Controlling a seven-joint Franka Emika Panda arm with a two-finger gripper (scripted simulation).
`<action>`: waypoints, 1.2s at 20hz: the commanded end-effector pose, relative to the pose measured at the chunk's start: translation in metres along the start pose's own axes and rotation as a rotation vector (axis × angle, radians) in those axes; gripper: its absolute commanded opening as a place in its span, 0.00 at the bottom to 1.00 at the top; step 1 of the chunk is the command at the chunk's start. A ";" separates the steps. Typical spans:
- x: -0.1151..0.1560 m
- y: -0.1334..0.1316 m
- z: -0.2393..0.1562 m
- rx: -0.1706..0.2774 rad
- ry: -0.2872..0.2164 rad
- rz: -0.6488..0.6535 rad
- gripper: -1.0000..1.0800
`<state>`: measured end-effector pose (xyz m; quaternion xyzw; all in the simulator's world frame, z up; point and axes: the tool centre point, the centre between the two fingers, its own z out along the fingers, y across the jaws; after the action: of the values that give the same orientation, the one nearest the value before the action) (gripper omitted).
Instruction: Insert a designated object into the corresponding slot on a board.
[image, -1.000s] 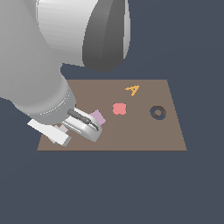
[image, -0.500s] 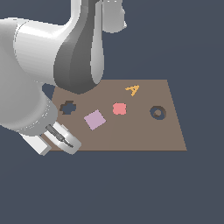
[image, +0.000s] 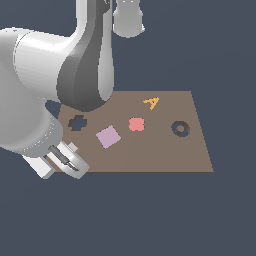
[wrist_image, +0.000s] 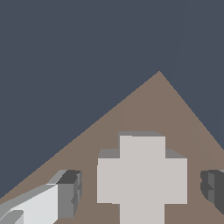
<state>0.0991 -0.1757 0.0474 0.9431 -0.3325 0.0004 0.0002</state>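
Two fingers (wrist_image: 68, 194) spread wide flanking grey cross (wrist_image: 142, 177) on board (wrist_image: 157, 105), lilac square (image: 108, 136) near slot (image: 77, 122)

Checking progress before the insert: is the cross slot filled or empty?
Empty. The slot shows as a dark cut-out in the board, while the grey cross lies between the open tool's fingers.

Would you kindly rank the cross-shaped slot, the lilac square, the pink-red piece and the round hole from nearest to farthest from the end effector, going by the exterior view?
Measured from the end effector at the board's near corner on the exterior view's left:
1. Cross-shaped slot, just behind it.
2. Lilac square, toward the middle; close to the slot's distance.
3. Pink-red piece, mid-board.
4. Round hole, far on the exterior view's right.
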 end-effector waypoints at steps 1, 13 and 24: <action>0.000 0.000 0.007 0.000 -0.001 0.001 0.96; 0.000 0.000 0.017 0.000 -0.001 0.003 0.00; -0.002 -0.001 0.017 0.001 -0.001 -0.025 0.00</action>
<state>0.0988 -0.1745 0.0308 0.9456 -0.3252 0.0001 -0.0003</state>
